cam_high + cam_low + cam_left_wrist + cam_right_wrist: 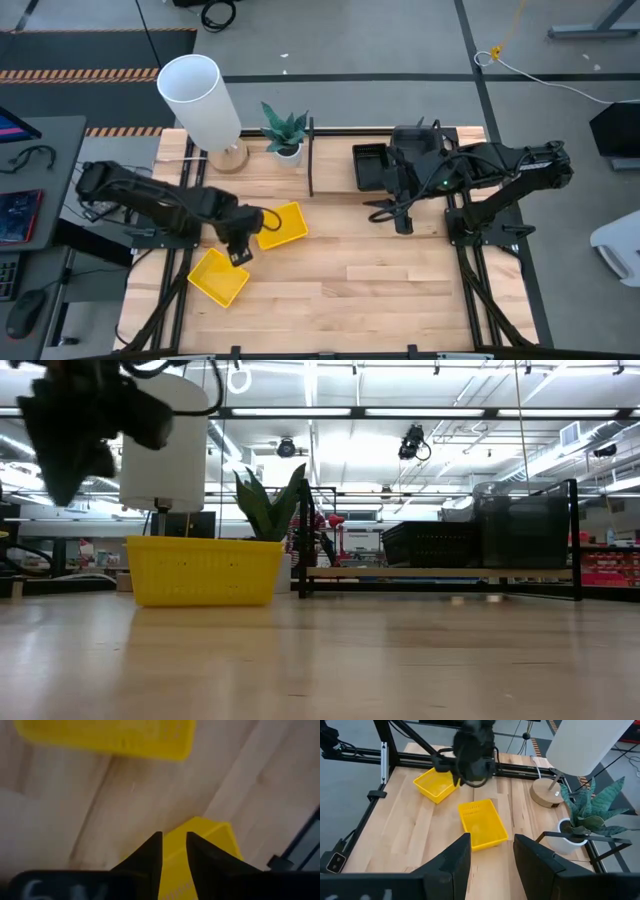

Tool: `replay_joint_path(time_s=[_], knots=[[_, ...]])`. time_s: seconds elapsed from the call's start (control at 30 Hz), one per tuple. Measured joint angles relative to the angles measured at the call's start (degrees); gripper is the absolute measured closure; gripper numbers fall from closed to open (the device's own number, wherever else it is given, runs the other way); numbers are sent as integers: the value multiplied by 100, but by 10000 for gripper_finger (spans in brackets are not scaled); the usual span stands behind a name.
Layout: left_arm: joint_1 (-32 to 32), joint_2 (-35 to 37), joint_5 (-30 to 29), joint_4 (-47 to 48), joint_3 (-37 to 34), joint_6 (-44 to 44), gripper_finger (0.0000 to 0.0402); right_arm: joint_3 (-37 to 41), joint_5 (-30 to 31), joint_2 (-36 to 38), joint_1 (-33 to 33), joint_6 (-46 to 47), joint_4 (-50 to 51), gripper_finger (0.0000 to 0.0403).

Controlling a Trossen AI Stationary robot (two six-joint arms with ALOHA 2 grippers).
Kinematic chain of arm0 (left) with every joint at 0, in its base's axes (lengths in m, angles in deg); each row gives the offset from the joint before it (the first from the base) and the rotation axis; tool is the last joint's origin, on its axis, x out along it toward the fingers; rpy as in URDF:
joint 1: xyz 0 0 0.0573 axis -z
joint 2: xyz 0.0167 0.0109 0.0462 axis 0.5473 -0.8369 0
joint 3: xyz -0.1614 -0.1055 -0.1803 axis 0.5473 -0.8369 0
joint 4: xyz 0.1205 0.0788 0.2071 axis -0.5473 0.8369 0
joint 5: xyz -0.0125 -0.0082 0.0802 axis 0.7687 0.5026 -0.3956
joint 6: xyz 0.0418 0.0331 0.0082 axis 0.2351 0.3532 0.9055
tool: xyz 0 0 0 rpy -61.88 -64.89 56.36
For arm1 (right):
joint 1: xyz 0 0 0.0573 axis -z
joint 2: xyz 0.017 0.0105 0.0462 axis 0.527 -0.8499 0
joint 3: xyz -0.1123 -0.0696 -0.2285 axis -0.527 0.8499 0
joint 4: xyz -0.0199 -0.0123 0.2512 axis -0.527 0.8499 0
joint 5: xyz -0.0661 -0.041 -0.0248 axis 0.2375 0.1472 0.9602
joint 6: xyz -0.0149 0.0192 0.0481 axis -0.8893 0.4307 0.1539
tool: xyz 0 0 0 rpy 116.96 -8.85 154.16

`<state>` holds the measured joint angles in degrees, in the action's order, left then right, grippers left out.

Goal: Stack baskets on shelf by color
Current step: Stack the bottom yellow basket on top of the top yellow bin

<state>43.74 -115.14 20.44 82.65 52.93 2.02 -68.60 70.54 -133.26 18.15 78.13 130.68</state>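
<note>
Two yellow baskets show. One (281, 226) rests flat on the table; it also shows in the low view (205, 570) and the right wrist view (481, 825). The other (216, 277) is nearer the front left, and my left gripper (239, 256) is part open above its corner. Black baskets (370, 165) and smoky-grey baskets (520, 530) stand on the shelf (440, 572) at the back right. My right gripper (403, 224) is open and empty in front of the shelf. My left gripper has nothing between its two fingers. Both fingers are well above the basket. The fingers point down. The basket rests on the table.
A tall white lamp (200, 95) and a plant in a white pot (286, 135) stand at the back left, beside the shelf's left post (311, 160). Bare wood (380, 280) lies in the table's middle and front.
</note>
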Motion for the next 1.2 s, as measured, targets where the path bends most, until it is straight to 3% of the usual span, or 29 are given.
replay_joint_path(time_s=[0.17, 0.43, 0.53, 0.67, 0.9, 1.2], knots=[[513, -90, 2, -41, -161, -198, 298, -1, 29, -2, 96, -39, -3, 249], [952, -216, -246, 45, -213, 185, 194, -1, 32, -3, 143, 275, -46, 249], [1013, -210, 16, -46, -381, 473, 174, -2, 30, -28, 141, 403, -46, 249], [1080, -214, 330, -100, -773, 726, 182, -2, 30, -72, 124, 594, -40, 249], [1081, -219, -323, -312, -966, 1364, 220, -2, 105, -74, 64, 800, -44, 249], [1298, -264, -349, -606, -962, 1710, 232, -2, 140, -74, 66, 864, -44, 249]])
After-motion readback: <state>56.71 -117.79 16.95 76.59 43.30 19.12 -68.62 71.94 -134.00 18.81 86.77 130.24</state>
